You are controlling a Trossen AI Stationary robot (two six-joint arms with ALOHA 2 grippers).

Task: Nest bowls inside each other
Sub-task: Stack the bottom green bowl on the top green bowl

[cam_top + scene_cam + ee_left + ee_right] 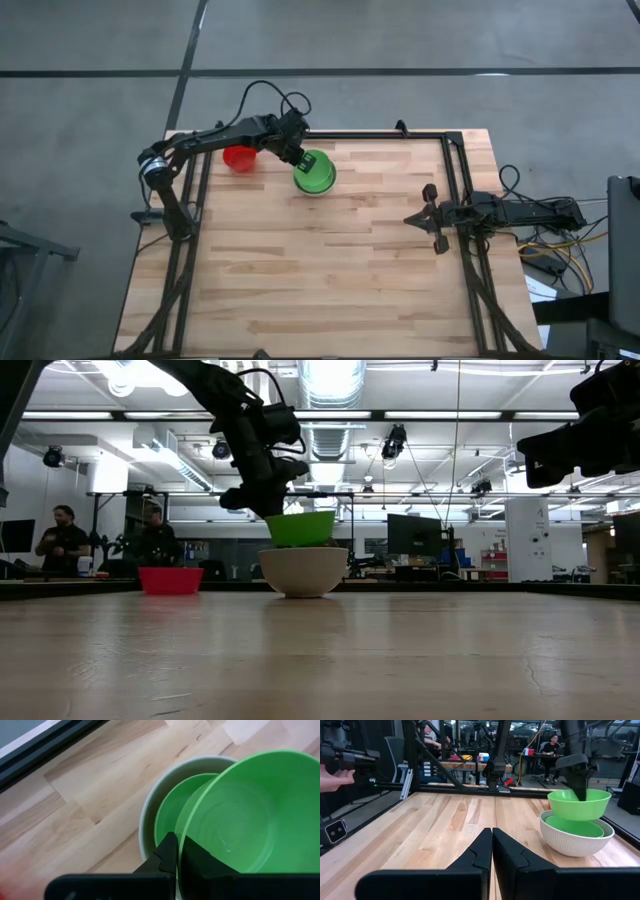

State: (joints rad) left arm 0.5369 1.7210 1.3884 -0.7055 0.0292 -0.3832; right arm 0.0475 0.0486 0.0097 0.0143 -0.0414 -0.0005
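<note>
A white bowl [318, 190] stands on the table's far left part with a green bowl [572, 826] nested in it. Just over them hangs a second green bowl [300, 527], with my left gripper [177, 842] shut on its rim. A red bowl [240, 158] rests on its base to the left of the stack. At the table's right edge my right gripper [491, 840] waits, shut, with nothing in it. My left gripper pinches the upper green bowl's rim [180, 837] on the side toward the red bowl, one finger inside the bowl and one outside. The fingers slant down from the far left. The bowl hangs open side up, nearly level, its base at the white bowl's rim [303, 550].
Black frame rails [380, 135] run along the table's far, left and right edges. Bare wood lies across the middle and near parts of the table [320, 280]. People [65, 540] stand in the room beyond, and a hand [335, 777] shows past the table's edge.
</note>
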